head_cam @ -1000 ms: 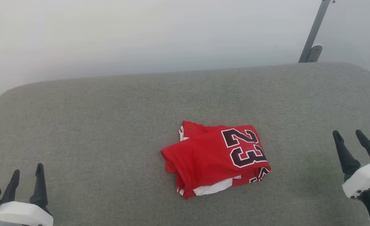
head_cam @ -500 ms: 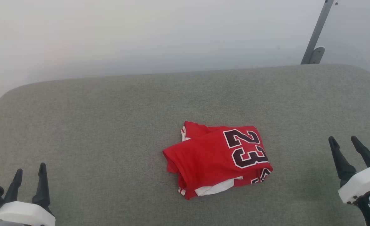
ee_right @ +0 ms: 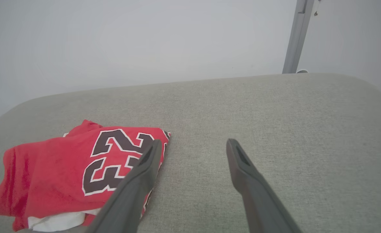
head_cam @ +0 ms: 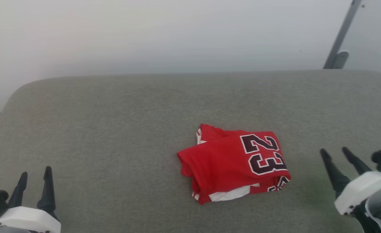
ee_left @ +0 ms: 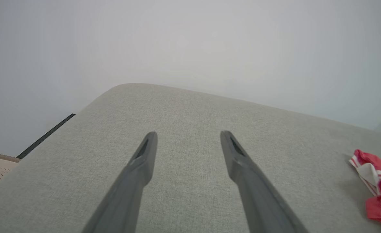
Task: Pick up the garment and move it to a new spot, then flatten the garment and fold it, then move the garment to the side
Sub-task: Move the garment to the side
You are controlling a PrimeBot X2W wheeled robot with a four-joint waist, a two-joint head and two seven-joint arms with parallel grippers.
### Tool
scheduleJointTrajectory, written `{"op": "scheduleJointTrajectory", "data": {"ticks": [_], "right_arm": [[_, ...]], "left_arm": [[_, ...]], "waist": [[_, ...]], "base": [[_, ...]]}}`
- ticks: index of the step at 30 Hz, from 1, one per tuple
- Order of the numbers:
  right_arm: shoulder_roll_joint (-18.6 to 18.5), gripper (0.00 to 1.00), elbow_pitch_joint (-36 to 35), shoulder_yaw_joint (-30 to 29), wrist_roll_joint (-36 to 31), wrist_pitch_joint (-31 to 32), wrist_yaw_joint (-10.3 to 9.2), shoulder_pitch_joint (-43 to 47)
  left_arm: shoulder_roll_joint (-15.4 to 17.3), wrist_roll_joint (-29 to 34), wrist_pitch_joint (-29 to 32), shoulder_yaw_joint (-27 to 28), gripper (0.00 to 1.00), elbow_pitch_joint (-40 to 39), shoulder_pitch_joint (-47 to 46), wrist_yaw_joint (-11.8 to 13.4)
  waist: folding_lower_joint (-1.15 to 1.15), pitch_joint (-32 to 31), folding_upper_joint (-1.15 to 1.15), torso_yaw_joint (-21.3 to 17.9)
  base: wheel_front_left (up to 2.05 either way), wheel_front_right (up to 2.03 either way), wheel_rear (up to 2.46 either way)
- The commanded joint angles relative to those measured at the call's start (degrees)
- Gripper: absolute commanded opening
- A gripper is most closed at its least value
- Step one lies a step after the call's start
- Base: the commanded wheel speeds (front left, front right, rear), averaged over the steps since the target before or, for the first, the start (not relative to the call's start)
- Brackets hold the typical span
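The garment (head_cam: 232, 165) is lying as a loose red bundle near the middle of the grey padded bench (head_cam: 106, 129), with the number 23 facing up. The left hand (head_cam: 36, 171) is hovering well apart from it, fingers spread and empty. The right hand (head_cam: 334, 150) is hovering near the bundle's right edge, also spread and empty, so it is probably the better placed one for gripping.

garment (head_cam: 232, 161): red, white trim, dark "23" | cushion (head_cam: 113, 129): grey
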Motion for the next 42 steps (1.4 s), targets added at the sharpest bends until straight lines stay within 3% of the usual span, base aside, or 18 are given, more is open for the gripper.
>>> {"op": "scheduleJointTrajectory", "data": {"ticks": [1, 9, 12, 25, 33, 34, 35, 36, 42], "right_arm": [[0.0, 1.0, -0.2, 0.5, 0.7, 0.9, 0.02, -0.7], [-1.0, 1.0, 2.5, 5.0, 2.9, 9.3, 0.02, -4.9], [-2.0, 1.0, 4.9, 6.6, 4.0, 15.1, 0.02, -8.2], [-4.1, 1.0, 10.9, 8.0, 5.2, 34.5, 0.02, -16.1], [-2.1, 1.0, 13.6, 7.0, 5.4, 45.5, 0.02, -18.8], [-1.8, 0.88, 13.6, 6.9, 5.5, 46.6, 0.02, -18.7], [-1.4, 0.32, 13.1, 7.1, 5.5, 47.1, 0.02, -18.6], [-1.4, 0.0, 12.4, 7.0, 5.3, 47.2, 0.03, -18.6], [-2.0, 0.0, 9.7, 4.6, 4.2, 47.6, 0.01, -19.5]], "left_arm": [[-0.1, 0.4, -0.2, 0.0, 1.0, -0.2, 0.7, 0.1], [-0.9, 0.4, -0.2, -1.0, 1.0, -0.7, 0.5, 0.1], [-1.3, 0.4, -0.2, -1.5, 1.0, -0.5, -0.4, 0.1], [-2.6, 0.6, -0.2, -3.1, 1.0, 0.1, -3.0, -0.3], [-3.9, 1.2, -0.2, -3.4, 1.0, 0.7, -4.9, -0.5], [-4.1, 1.4, -0.2, -3.4, 1.0, 0.7, -5.0, -0.5], [-4.3, 1.5, -0.2, -3.4, 1.0, 0.8, -5.2, -0.6], [-4.5, 1.6, -0.2, -3.3, 1.0, 0.9, -5.2, -0.7], [-4.9, 2.2, -0.2, -2.8, 1.0, 1.1, -6.0, -1.0]], "waist": [[0.0, 0.2, 0.0, 0.9], [0.0, 1.7, 0.0, 4.3], [0.0, 3.0, 0.0, 6.1], [0.0, 7.8, 0.0, 10.1], [0.0, 10.2, 0.0, 11.4], [0.0, 10.4, 0.0, 11.5], [0.0, 10.6, 0.0, 11.5], [0.0, 10.8, 0.0, 11.5], [0.0, 11.7, 0.0, 11.0]], "base": [[0.0, 0.0, 0.0], [0.0, 0.0, 0.0], [0.0, 0.0, 0.0], [0.0, 0.0, 0.0], [0.0, 0.0, 0.0], [0.0, 0.0, 0.0], [0.0, 0.0, 0.0], [0.0, 0.0, 0.0], [0.0, 0.0, 0.0]]}}
